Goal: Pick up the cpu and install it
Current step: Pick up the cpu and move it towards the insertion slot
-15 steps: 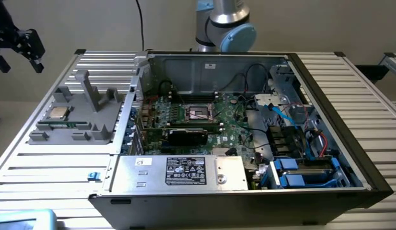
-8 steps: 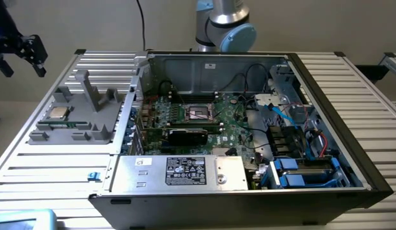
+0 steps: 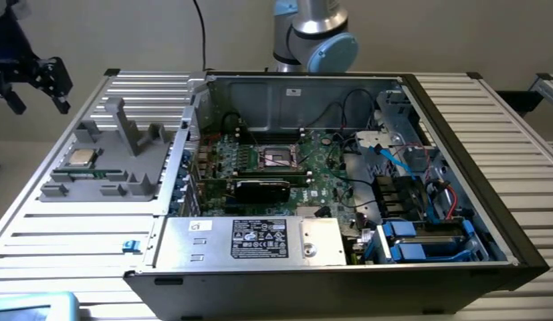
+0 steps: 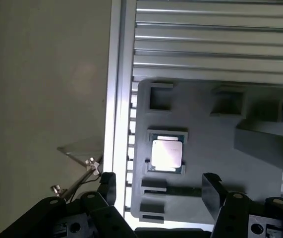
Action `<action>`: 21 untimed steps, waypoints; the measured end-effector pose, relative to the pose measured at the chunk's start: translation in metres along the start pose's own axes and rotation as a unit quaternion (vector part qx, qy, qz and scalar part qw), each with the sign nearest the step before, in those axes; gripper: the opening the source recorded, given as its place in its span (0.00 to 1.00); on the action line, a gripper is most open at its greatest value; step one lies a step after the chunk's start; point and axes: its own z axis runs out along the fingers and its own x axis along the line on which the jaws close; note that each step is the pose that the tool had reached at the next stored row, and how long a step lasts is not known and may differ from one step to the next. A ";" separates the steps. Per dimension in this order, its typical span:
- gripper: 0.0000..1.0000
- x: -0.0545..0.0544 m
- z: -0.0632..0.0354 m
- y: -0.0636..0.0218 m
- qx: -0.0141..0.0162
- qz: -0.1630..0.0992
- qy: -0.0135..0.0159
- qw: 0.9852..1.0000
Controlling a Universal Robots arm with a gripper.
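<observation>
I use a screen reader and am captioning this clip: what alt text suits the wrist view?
The open black gripper, holding nothing, hangs above a grey holder with the silver-topped cpu seated in one of its recesses. The holder lies on a slatted metal table, with beige floor past the table's edge.

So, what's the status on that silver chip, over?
Jaws open, empty, well clear of the cpu. Cpu lying in grey holder beside the computer case, untouched. Nothing in the way.
</observation>
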 end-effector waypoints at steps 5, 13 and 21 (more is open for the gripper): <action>0.79 -0.001 0.0088 -0.0009 0.000 0.000 -0.001 1.000; 0.79 -0.004 0.0227 -0.0023 0.000 0.000 -0.003 1.000; 0.79 -0.008 0.0318 -0.0029 0.000 0.000 -0.003 1.000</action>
